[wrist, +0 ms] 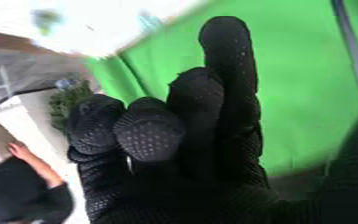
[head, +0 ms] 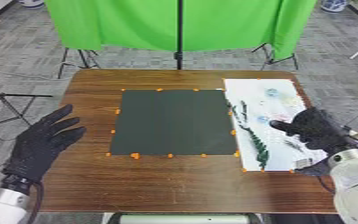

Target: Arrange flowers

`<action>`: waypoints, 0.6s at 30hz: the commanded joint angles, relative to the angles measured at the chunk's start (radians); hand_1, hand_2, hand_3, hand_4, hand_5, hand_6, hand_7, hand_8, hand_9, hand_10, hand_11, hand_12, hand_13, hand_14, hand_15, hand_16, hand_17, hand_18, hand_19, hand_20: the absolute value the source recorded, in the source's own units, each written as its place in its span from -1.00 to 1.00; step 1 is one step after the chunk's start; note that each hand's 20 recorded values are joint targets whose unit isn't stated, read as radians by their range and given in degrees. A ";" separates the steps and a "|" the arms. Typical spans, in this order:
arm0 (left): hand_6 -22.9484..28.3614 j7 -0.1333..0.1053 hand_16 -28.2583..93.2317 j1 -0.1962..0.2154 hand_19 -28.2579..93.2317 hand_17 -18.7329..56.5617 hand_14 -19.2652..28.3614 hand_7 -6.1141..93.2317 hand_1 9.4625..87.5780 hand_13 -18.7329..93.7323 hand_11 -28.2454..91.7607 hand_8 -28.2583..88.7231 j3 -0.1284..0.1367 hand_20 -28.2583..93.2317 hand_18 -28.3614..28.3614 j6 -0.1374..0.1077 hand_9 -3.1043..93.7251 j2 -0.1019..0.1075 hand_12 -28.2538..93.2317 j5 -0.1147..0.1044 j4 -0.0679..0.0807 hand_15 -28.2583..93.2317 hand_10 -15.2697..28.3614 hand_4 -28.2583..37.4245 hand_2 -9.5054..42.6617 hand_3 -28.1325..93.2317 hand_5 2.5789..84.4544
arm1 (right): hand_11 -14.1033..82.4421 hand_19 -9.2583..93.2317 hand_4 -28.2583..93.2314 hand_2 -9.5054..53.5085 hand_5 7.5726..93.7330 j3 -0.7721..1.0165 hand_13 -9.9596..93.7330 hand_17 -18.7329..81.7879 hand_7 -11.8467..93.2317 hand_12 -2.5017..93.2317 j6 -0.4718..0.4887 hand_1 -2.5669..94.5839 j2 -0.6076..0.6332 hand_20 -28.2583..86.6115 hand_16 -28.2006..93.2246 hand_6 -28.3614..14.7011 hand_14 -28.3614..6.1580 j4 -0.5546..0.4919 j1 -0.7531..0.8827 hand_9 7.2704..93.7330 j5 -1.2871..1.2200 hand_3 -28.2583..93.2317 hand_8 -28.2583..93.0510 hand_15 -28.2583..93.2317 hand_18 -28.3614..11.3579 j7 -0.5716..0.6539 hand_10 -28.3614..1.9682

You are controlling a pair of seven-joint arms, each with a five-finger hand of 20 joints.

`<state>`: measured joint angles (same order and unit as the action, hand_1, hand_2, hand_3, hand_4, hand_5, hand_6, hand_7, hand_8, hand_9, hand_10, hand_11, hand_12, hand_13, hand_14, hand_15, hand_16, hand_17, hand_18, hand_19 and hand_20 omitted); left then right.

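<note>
The leafy green stem lies on the white sheet, at the right side of the counter. A dark square panel occupies the counter's middle, left of the sheet. Right robot hand: over the sheet's right side, nearly closed, most fingers bent. Left robot hand: open, at the counter's left edge.

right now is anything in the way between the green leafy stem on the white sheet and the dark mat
Nothing visible stands between the green stem and the dark mat; only small orange marks dot the mat's right edge. The right hand is on the stem's other side.
</note>
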<state>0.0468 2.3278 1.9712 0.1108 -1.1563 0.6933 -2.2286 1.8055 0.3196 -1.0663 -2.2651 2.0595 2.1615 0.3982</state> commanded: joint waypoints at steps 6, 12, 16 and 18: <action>-0.03 -0.001 -0.58 0.006 0.36 -0.69 0.48 -0.37 -0.60 -0.17 -0.02 -0.72 -0.001 -0.37 0.83 -0.025 -0.31 -0.005 -0.31 -0.008 -0.004 0.24 0.31 -0.95 -0.69 0.63 -0.23 | 0.56 1.00 -0.81 -0.89 0.55 -0.153 0.51 0.14 0.16 -0.18 0.223 -0.42 0.055 0.35 -0.03 0.23 -0.20 0.056 -0.054 0.62 0.077 -0.26 -0.86 0.79 -0.67 0.105 0.04; -0.03 0.011 -0.57 -0.014 0.36 -0.69 0.48 -0.38 -0.60 -0.17 -0.02 -0.72 -0.014 -0.37 0.84 -0.037 -0.31 0.001 -0.31 -0.008 0.001 0.25 0.31 -0.95 -0.69 0.63 -0.23 | 0.55 1.00 -0.96 -0.89 0.54 -0.237 0.50 0.14 0.14 -0.19 0.233 -0.52 0.099 0.34 -0.04 0.22 -0.20 0.096 -0.105 0.56 0.187 0.05 -0.85 0.79 -0.66 0.144 -0.01; -0.03 0.015 -0.58 -0.014 0.36 -0.69 0.48 -0.38 -0.60 -0.17 -0.02 -0.72 -0.011 -0.37 0.84 -0.043 -0.31 0.000 -0.31 -0.007 0.000 0.25 0.31 -0.95 -0.69 0.63 -0.22 | 0.55 1.00 -1.00 -0.91 0.54 -0.268 0.50 0.14 0.14 -0.20 0.268 -0.60 0.117 0.34 -0.05 0.23 -0.20 0.110 -0.141 0.56 0.227 0.19 -0.85 0.79 -0.66 0.164 -0.01; -0.03 0.016 -0.58 -0.014 0.36 -0.69 0.48 -0.38 -0.60 -0.17 -0.02 -0.72 -0.011 -0.37 0.84 -0.045 -0.31 0.001 -0.31 -0.006 0.001 0.25 0.31 -0.95 -0.69 0.63 -0.23 | 0.55 1.00 -1.00 -0.92 0.54 -0.277 0.50 0.14 0.13 -0.20 0.295 -0.67 0.125 0.34 -0.05 0.23 -0.20 0.122 -0.159 0.57 0.220 0.32 -0.86 0.79 -0.66 0.163 -0.01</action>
<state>0.0488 2.3120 1.9613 0.0833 -1.1549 0.6912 -2.2287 1.5448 0.5498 -0.9746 -2.1687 1.9454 2.3700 0.5374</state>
